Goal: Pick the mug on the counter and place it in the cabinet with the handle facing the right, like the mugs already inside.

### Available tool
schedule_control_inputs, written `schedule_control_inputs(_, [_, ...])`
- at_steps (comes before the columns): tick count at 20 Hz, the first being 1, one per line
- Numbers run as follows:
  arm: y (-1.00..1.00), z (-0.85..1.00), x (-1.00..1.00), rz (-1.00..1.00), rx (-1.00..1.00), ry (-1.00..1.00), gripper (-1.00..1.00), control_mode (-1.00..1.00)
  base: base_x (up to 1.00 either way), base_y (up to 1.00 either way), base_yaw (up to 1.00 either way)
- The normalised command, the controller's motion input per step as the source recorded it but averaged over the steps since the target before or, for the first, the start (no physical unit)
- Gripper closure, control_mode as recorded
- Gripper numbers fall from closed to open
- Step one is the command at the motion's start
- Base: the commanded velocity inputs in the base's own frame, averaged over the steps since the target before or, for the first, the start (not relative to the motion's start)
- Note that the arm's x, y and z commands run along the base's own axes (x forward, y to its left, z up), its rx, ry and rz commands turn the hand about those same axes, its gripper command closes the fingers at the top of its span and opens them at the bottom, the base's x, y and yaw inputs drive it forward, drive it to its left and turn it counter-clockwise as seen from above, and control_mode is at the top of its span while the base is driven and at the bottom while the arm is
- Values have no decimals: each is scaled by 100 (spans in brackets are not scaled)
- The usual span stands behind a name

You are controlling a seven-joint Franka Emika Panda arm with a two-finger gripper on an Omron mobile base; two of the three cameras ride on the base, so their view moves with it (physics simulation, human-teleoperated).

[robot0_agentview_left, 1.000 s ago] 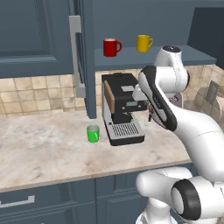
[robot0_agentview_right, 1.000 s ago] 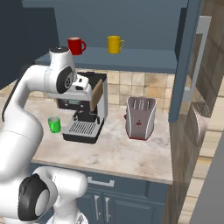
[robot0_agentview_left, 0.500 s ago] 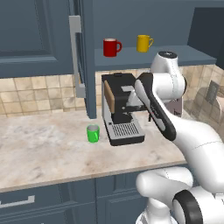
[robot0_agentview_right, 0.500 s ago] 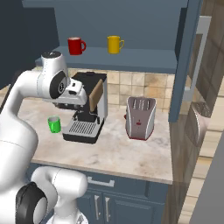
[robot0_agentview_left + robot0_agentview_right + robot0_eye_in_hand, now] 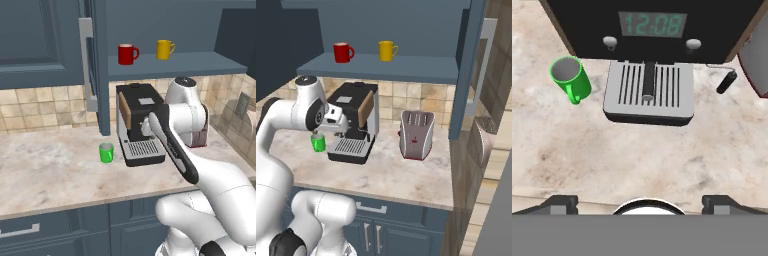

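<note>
The green mug [image 5: 106, 152] stands upright on the beige counter [image 5: 50, 172], just left of a black coffee machine [image 5: 137, 125]. In the hand view the mug [image 5: 569, 77] is at the upper left, and its loop handle [image 5: 574, 96] points toward the counter's front edge. My gripper [image 5: 640, 202] is open and empty, its fingertips [image 5: 559, 202] wide apart. It hovers above the counter in front of the machine's drip tray, to the right of the mug. The red mug [image 5: 127, 54] and yellow mug [image 5: 164, 49] stand on the cabinet shelf [image 5: 175, 65], handles to the right.
The cabinet door [image 5: 86, 65] with its long silver handle hangs open left of the shelf, above the mug. A toaster [image 5: 416, 134] stands right of the coffee machine [image 5: 353, 122]. My arm partly hides the mug [image 5: 318, 143] in the right base view.
My hand has swung left in front of the coffee machine and dipped slightly. The green mug has not moved.
</note>
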Motion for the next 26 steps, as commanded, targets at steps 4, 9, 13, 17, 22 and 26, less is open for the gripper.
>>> schedule_control_inputs(4, [19,-28,0,0,2,0,-100,-100,0,0,0])
schedule_control_inputs(9, [18,-20,0,0,3,0,-100,-100,0,0,0])
schedule_control_inputs(13, [27,-19,1,0,1,0,-100,-100,0,0,0])
schedule_control_inputs(17, [27,-24,11,0,1,0,-100,-100,0,0,0])
schedule_control_inputs(22, [31,-21,18,0,0,0,-100,-100,0,0,0])
schedule_control_inputs(26, [27,-30,23,0,0,0,-100,-100,0,0,0])
